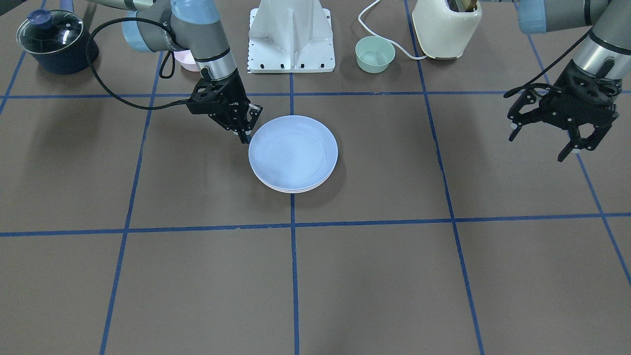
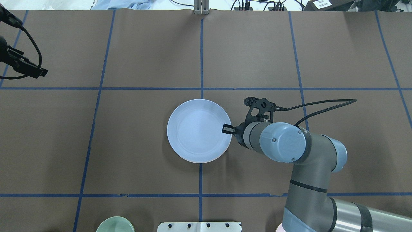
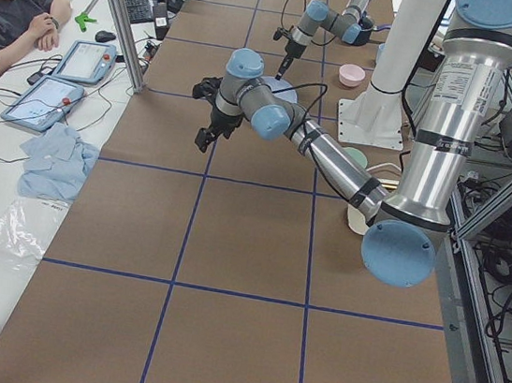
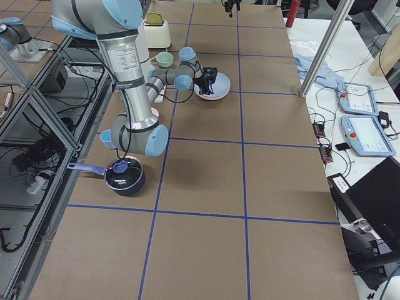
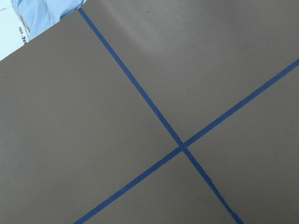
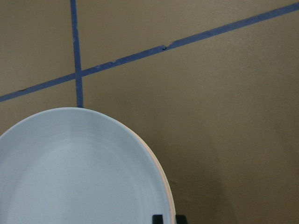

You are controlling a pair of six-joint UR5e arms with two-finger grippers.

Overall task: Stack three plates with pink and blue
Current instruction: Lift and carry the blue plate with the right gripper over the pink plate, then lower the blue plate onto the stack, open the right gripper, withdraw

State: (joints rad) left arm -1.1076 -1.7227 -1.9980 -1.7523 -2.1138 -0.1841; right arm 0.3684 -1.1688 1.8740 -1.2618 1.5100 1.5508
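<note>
Front-facing view, read left to right. Dark pot (image 1: pixel 56 42) with glass lid at far left of the bench (image 1: pixel 374 276), well apart from the plates. Next, a pink bowl (image 1: pixel 185 60), mostly hidden behind the right arm; only a sliver shows. Right gripper (image 1: pixel 245 129) points down at the left rim of the blue plate (image 1: pixel 293 152); jaws close together at the rim, but whether they clamp it or merely touch it cannot be told; the wrist view shows only two dark tips at the bottom edge beside the rim. Blue plate sits on top of a stack near the bench centre, on a blue tape line (image 1: pixel 294 224). Beneath it, pale edges of lower plates (image 1: pixel 291 189) show at the near side; a thin pink edge (image 6: pixel 164 179) shows under the blue rim in the right wrist view; the exact count is hard to make out. Behind the stack: white robot base (image 1: pixel 292 37), green bowl (image 1: pixel 375 54), cream toaster (image 1: pixel 446 27) with white cord, all apart from the stack. Far right, left gripper (image 1: pixel 562 130) hangs above bare bench, jaws apart, holding nothing. Nothing lies between it and the stack. Left wrist view shows only bench, tape and, at the top left, blue cloth and a white item with print on it.
</note>
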